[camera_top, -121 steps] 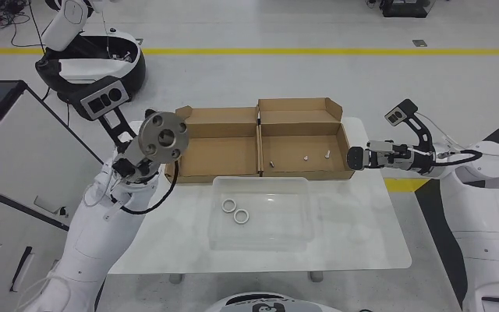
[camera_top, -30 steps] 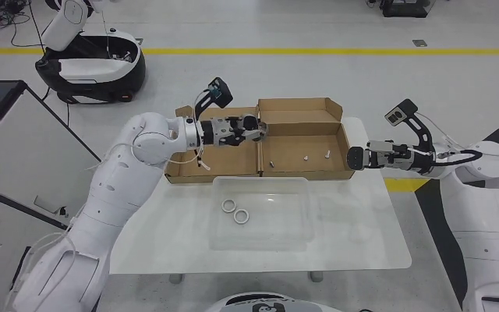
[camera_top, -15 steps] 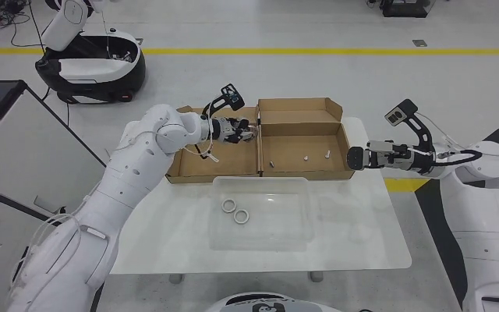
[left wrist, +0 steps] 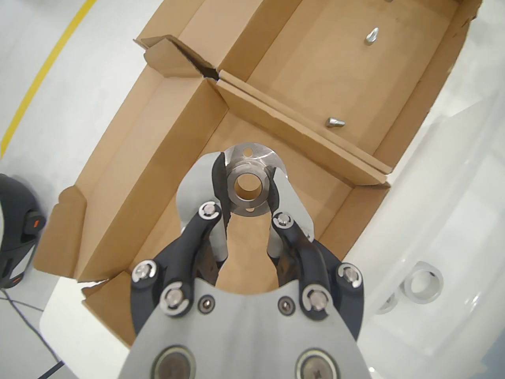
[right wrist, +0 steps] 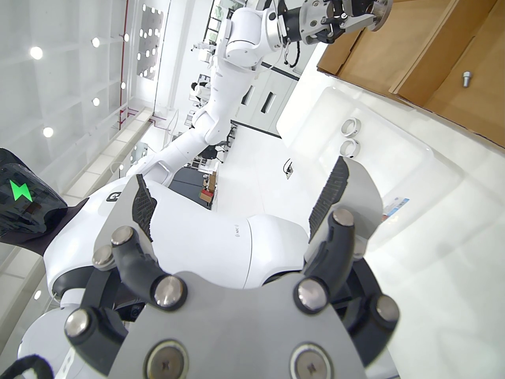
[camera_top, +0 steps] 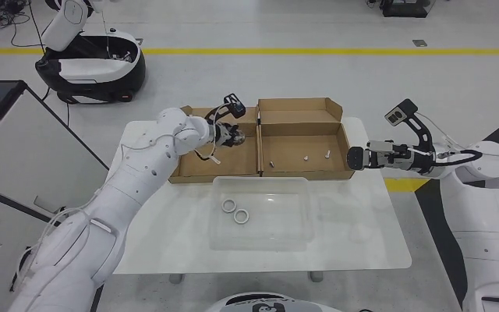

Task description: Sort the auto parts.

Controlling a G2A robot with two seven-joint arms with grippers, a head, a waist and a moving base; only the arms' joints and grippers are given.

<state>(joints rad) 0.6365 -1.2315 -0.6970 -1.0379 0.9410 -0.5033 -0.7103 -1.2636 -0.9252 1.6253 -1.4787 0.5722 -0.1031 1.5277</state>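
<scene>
My left gripper is shut on a round metal flange with a centre hole, held above the left cardboard box. From above, that gripper hangs near the wall shared with the right cardboard box, where three small bolts lie. In the right wrist view the flange shows at the far arm's tip. My right gripper is open and holds nothing, at the table's right edge. Two metal rings lie in the clear plastic tray.
The two boxes stand side by side at the back of the white table, with the clear tray right in front of them. A black and white cart stands on the floor behind the table's left side.
The left arm swung from beside the table over the left box with the flange and has lowered it toward the box floor. The right arm has stayed still.
</scene>
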